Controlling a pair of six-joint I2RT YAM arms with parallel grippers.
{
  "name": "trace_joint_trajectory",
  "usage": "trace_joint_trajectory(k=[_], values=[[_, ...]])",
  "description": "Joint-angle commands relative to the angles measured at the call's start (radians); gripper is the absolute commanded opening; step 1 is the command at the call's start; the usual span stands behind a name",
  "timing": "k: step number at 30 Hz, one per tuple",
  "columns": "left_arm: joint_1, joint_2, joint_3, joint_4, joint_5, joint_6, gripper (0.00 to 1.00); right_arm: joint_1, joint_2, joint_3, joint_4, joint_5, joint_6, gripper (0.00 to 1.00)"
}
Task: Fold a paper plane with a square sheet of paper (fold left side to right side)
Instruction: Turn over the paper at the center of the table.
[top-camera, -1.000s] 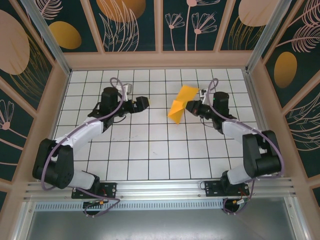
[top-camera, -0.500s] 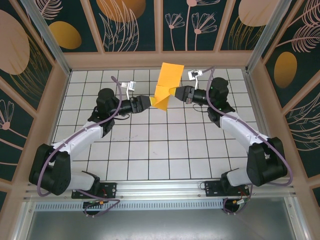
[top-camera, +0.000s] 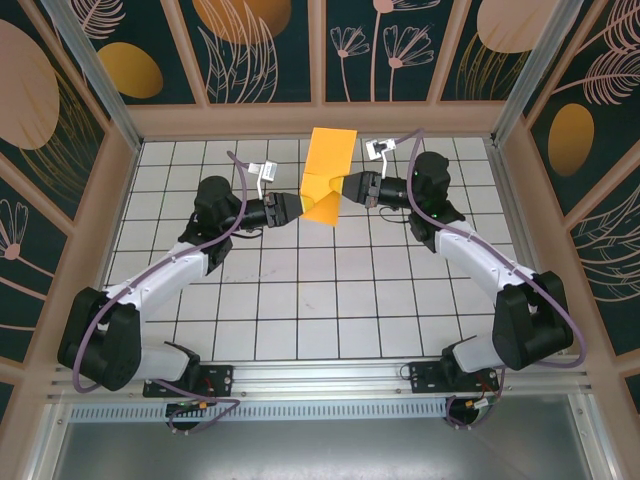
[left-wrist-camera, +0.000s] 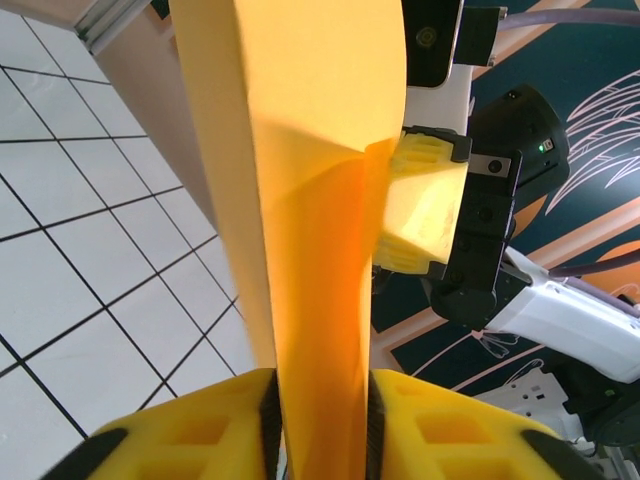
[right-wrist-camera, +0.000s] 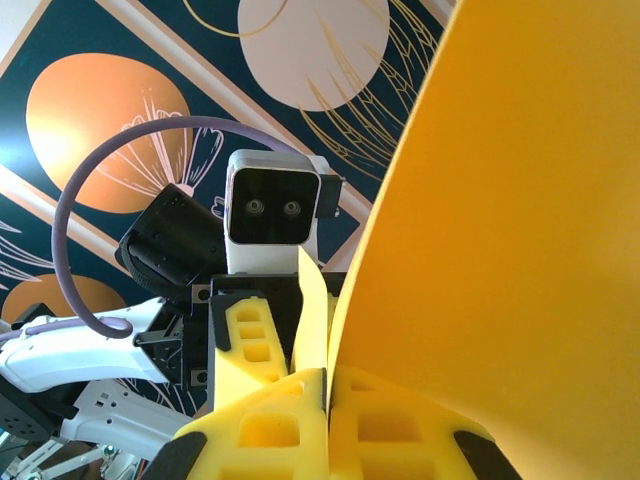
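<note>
The right end effector (top-camera: 347, 188) swung the paper (top-camera: 328, 160) left; the left end effector (top-camera: 292, 207) is closing on it.

White tiled floor (top-camera: 300, 300); dark floral wall panels (top-camera: 385, 60).

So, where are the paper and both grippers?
paper (top-camera: 330, 155): top view, its upper flap.
left gripper (top-camera: 298, 208): top view, between its fingertips.
right gripper (top-camera: 343, 189): top view, between its fingertips.

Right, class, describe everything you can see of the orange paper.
The paper is thin, matte orange-yellow, folded narrow with a kink across its middle. It stands roughly upright in mid-air. The left gripper is closing on its lower part from one side and the right gripper is shut on it from the other.
</note>
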Motion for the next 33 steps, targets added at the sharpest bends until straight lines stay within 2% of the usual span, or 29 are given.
trace_joint_trajectory(k=[1, 4, 6, 9, 12, 16, 18, 21, 24, 28, 33], values=[[0.001, -0.003, 0.030, -0.016, 0.012, 0.048, 0.19, -0.007, -0.005, -0.002, 0.013, -0.017, -0.015, 0.02], [0.000, -0.005, 0.038, -0.074, -0.007, 0.093, 0.09, -0.018, -0.014, -0.008, -0.021, -0.009, -0.033, 0.10], [-0.001, -0.012, 0.053, -0.151, -0.044, 0.150, 0.06, -0.032, -0.027, -0.013, -0.081, 0.013, -0.064, 0.17], [-0.012, -0.033, 0.107, -0.386, -0.175, 0.304, 0.00, -0.079, -0.067, -0.033, -0.193, 0.071, -0.119, 0.32], [-0.044, -0.044, 0.186, -0.641, -0.394, 0.467, 0.00, -0.147, -0.130, -0.058, -0.372, 0.208, -0.188, 0.48], [-0.096, -0.029, 0.277, -0.908, -0.715, 0.562, 0.00, -0.204, -0.201, -0.047, -0.709, 0.591, -0.311, 0.58], [-0.135, 0.009, 0.343, -1.059, -0.907, 0.574, 0.00, -0.234, -0.218, -0.052, -0.811, 0.730, -0.318, 0.59], [-0.210, 0.105, 0.476, -1.326, -1.195, 0.550, 0.00, -0.291, -0.251, -0.087, -0.891, 0.872, -0.295, 0.61], [-0.274, 0.225, 0.596, -1.562, -1.379, 0.479, 0.00, -0.354, -0.295, -0.147, -0.894, 0.901, -0.282, 0.62], [-0.348, 0.384, 0.727, -1.751, -1.455, 0.391, 0.00, -0.399, -0.344, -0.208, -0.865, 0.872, -0.265, 0.64], [-0.435, 0.597, 0.933, -1.953, -1.431, 0.341, 0.00, -0.421, -0.351, -0.218, -0.867, 0.843, -0.277, 0.64]])
